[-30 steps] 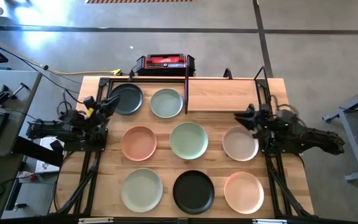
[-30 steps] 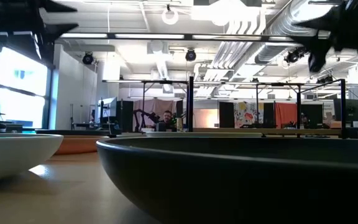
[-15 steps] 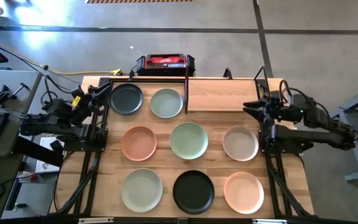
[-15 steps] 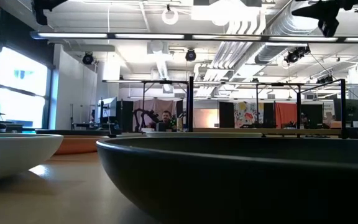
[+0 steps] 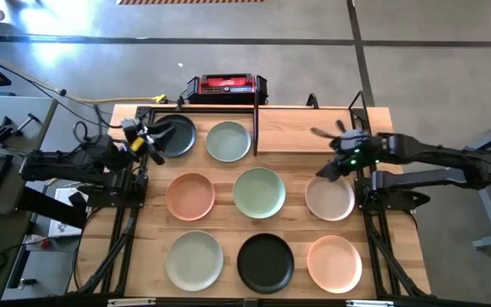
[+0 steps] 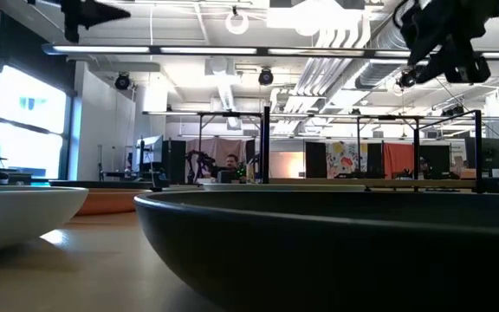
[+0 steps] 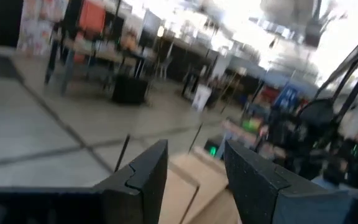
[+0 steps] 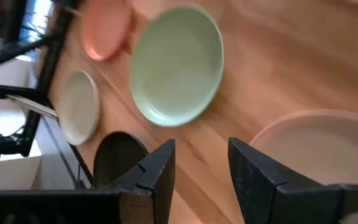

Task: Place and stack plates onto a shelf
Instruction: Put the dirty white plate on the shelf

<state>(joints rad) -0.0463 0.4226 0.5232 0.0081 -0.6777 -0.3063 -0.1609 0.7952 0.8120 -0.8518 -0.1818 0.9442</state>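
**Eight plates on the table, none on the shelf**

The butcher-block table (image 5: 143, 247) takes up most of the overhead view, and at its far edge sits the shelf (image 5: 309, 130), a pale wood board in thin black tubing with an upright black bar beside it. The board carries no plates.

The plates lie flat on the tabletop, apart from one another, in three rows. I count eight. Two are black: the far-left black plate (image 5: 174, 136) and the near black plate (image 5: 265, 263), whose dark rim fills the front of the low view. Three are sage green: one (image 5: 228, 141) in the far row just left of the shelf, one (image 5: 259, 192) in the centre, one (image 5: 194, 260) in the near-left corner. Two are peach-pink: the middle-left one (image 5: 190, 195) and the near-right one (image 5: 334, 263). One is the beige plate (image 5: 329, 197), middle right.

There are two arms. The left gripper (image 5: 150, 141) is raised at the left rim of the far black plate, fingers parted, holding nothing. The right gripper (image 5: 331, 152) hovers between the shelf's front edge and the beige plate, fingers also apart and empty; its wrist camera looks down on the centre green plate and the beige rim.

A red box (image 5: 226, 84) sits behind the table.
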